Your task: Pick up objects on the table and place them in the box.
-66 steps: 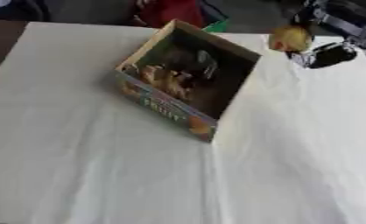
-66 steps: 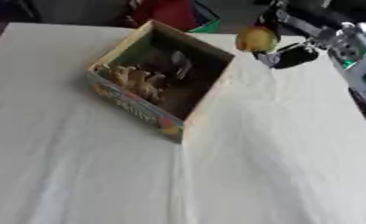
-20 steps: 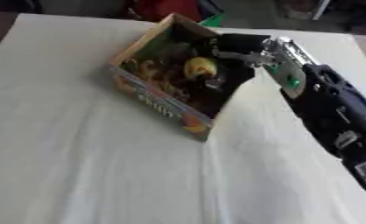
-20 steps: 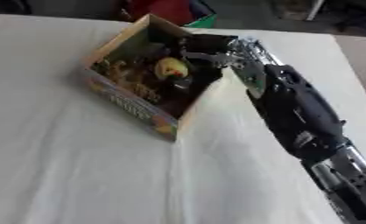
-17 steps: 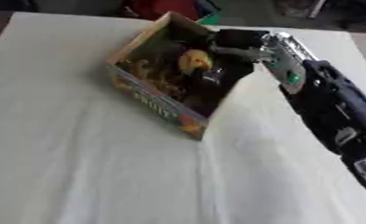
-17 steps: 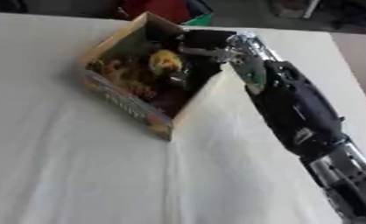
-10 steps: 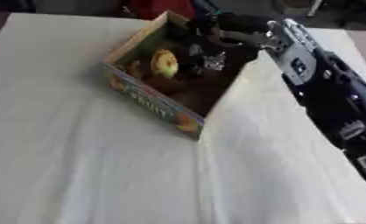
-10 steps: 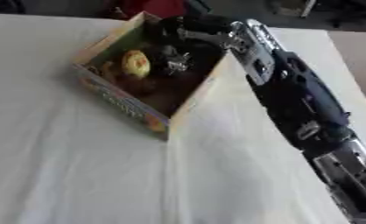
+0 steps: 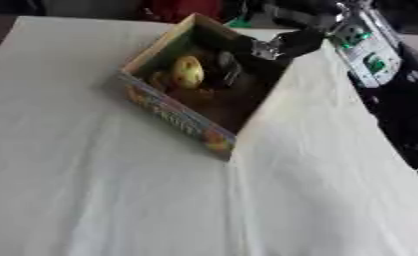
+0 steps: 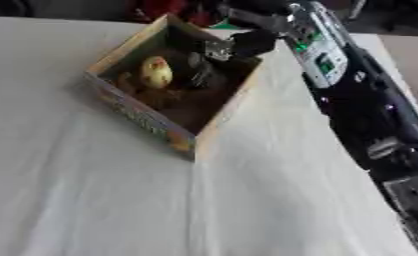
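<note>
White-clothed table point(image 9: 90, 200) (creased), dark floor and red shape point(image 9: 173, 9) beyond.

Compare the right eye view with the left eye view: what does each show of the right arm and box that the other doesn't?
Only the right eye view shows the right arm's forearm running down to the lower right corner. Only the left eye view shows more bare table left of the box. Both show the yellow fruit lying inside the box and the right hand over the box's right corner.
</note>
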`<control>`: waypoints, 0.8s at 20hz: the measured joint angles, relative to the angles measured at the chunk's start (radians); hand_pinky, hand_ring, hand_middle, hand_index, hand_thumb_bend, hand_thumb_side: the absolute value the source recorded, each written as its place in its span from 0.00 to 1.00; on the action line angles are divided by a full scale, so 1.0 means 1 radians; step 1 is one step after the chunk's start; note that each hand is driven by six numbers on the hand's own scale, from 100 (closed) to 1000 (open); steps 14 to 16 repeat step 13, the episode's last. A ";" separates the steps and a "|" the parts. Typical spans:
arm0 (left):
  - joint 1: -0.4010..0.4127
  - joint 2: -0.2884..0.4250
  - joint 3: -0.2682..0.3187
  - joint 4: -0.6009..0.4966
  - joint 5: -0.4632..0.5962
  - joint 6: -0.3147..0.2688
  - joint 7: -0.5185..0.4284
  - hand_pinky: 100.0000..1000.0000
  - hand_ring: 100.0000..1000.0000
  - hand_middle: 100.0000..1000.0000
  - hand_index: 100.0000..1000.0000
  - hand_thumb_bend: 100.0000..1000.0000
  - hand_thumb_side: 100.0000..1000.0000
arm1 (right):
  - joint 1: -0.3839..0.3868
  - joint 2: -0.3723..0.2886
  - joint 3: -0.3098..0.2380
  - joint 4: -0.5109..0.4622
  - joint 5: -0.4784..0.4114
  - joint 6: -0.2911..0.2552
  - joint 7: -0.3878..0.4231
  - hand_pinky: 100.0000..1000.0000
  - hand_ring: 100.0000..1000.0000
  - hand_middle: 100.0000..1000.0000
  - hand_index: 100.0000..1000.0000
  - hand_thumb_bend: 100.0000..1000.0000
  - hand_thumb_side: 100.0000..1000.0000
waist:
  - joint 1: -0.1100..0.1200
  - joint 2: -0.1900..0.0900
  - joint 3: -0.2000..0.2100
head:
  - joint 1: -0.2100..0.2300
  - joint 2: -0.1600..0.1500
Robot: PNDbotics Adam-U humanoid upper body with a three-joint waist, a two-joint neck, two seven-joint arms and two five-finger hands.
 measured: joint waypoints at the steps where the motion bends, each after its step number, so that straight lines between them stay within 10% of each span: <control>1: 0.001 0.000 0.000 0.000 -0.001 -0.001 0.001 0.64 0.61 0.60 0.69 0.00 0.77 | 0.019 -0.017 -0.005 -0.035 -0.024 0.009 -0.007 0.69 1.00 0.78 0.91 0.04 1.00 | 0.001 -0.001 -0.003 | 0.005 0.000; 13: 0.033 0.001 0.025 0.000 -0.019 -0.020 0.033 0.62 0.61 0.60 0.69 0.00 0.75 | 0.459 -0.189 -0.181 -0.577 -0.504 0.267 -0.401 0.63 1.00 0.67 0.82 0.00 0.86 | 0.033 -0.013 -0.048 | 0.067 0.004; 16: 0.033 0.001 0.025 0.000 -0.019 -0.020 0.033 0.62 0.61 0.60 0.69 0.00 0.75 | 0.459 -0.189 -0.181 -0.577 -0.504 0.267 -0.401 0.63 1.00 0.67 0.82 0.00 0.86 | 0.033 -0.013 -0.048 | 0.067 0.004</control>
